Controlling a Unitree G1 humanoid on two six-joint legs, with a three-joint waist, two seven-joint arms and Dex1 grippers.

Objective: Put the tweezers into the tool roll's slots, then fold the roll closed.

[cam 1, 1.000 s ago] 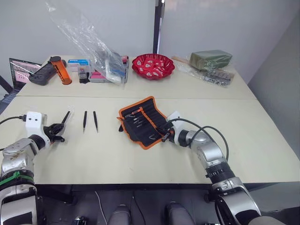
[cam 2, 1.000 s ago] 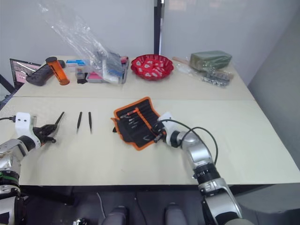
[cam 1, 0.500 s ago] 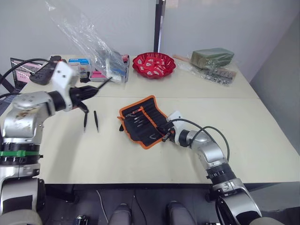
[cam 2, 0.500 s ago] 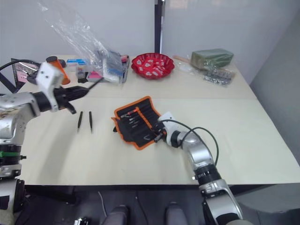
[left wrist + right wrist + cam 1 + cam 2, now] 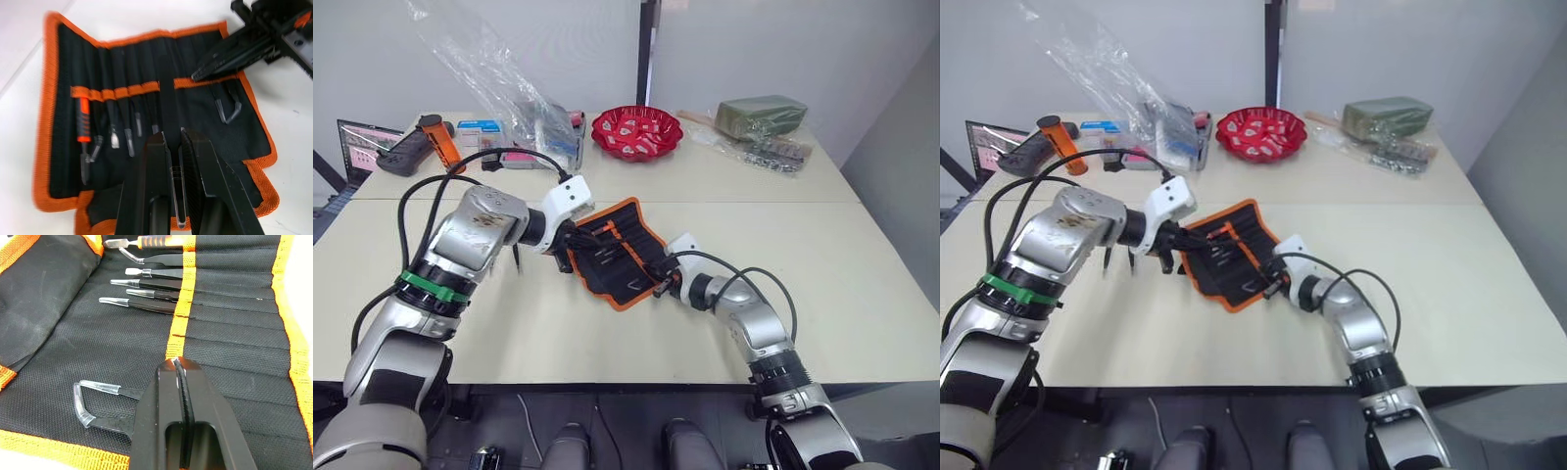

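My right gripper (image 5: 180, 363) is pressed together, its tip on the orange band of the open black fabric tool roll with orange edging (image 5: 619, 254). At the roll's left edge my left gripper (image 5: 176, 139) pinches a slim black tweezer (image 5: 178, 196) over the slots (image 5: 146, 88). Behind the roll I see bare tabletop, then a red bowl (image 5: 636, 130).

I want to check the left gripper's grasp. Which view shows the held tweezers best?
The left wrist view: the tweezers lie between the left gripper fingers, above the tool roll. In the eye views the gripper hides them.
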